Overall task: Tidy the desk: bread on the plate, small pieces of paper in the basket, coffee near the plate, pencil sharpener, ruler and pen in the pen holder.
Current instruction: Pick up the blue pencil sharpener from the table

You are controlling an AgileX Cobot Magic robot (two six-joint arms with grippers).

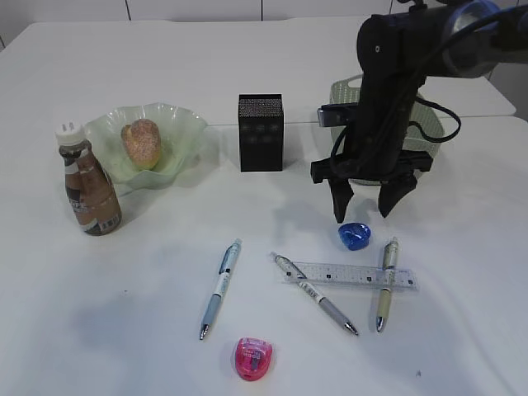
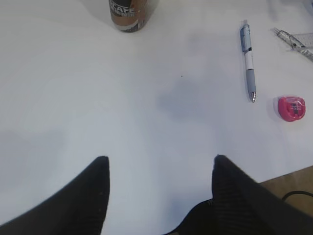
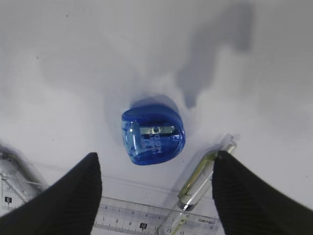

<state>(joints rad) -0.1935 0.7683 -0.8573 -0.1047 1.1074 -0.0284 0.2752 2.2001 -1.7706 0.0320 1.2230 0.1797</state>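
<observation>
Two grippers are seen with jaws spread wide, nothing held: right gripper (image 1: 369,205) hung above blue sharpener (image 1: 354,235), left gripper (image 2: 159,169) over bare desk (image 1: 124,330). Bread (image 1: 141,143) is on plate (image 1: 169,132), coffee (image 1: 89,190) beside it; ruler (image 1: 351,275) lies among pens.

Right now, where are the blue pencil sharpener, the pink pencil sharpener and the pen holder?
blue pencil sharpener (image 3: 153,136): right wrist view, middle of its top face, by the blade.
pink pencil sharpener (image 1: 254,359): exterior view, centre of its top.
pen holder (image 1: 261,136): exterior view, middle of its front face.
</observation>
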